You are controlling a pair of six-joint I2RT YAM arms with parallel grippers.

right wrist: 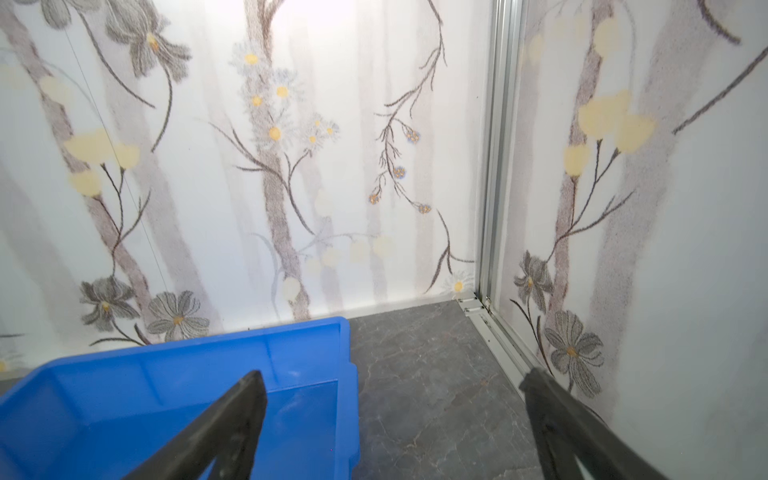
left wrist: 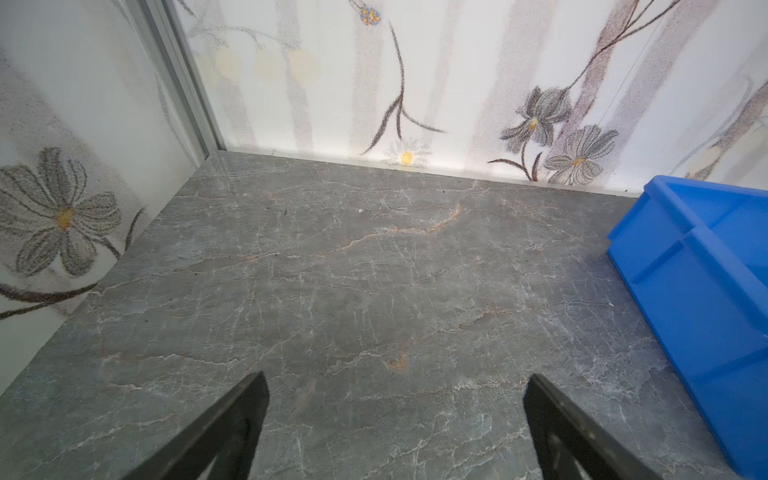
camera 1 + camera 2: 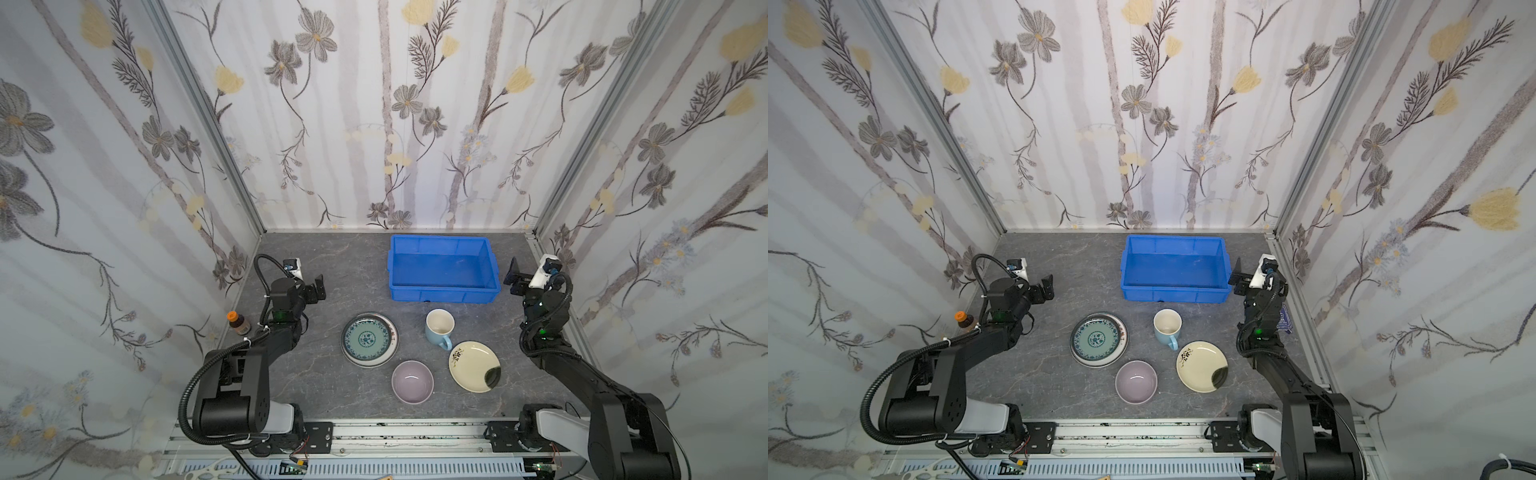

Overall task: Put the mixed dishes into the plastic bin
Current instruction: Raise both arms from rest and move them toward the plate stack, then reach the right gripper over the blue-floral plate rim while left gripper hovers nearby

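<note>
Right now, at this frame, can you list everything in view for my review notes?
plastic bin: one, bright blue, empty, back of the table, right of centre
teal-patterned plates: apparently two, stacked, dark-rimmed, in front of the bin's left end
light-blue mug: one, white inside, upright, right of the plates
cream plate: one, black flower mark, front right
lilac bowl: one, upright, nearest the front edge
brown bottle: one, orange cap, by the left wall
table: one, grey marbled
left gripper: black, open, empty, above bare table left of the bin
right gripper: black, open, empty, by the bin's right end
</note>
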